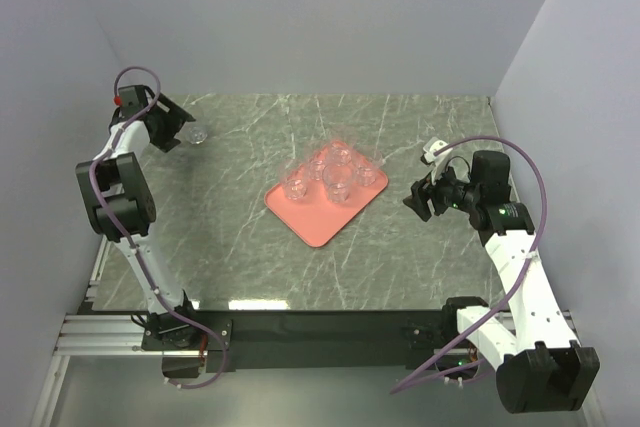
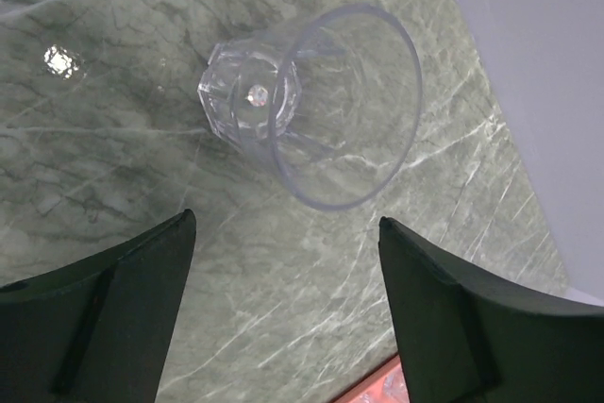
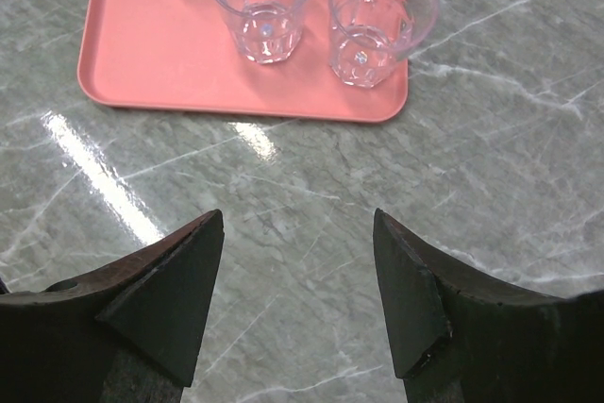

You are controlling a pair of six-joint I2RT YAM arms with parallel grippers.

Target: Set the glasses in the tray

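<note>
lone glass point(image 2: 311, 106): upright on the marble table point(image 3: 491, 139), just ahead of the left jaws and in line with the gap between them, touching neither finger
other glasses point(image 3: 267, 8): clustered upright on the tray point(image 1: 318, 227), ahead of the right jaws
left gripper point(image 2: 285, 224): jaws spread wide, grasping nothing
right gripper point(image 3: 298, 219): jaws released and empty, only bare marble between them
edges: tray's near rim lies well ahead of the right jaws, open marble in between; a grey wall point(image 2: 538, 44) stands close beyond the lone glass
views: only the top view shows the whole tray and both arms; the left wrist view catches just a pink corner low between its fingers
</note>
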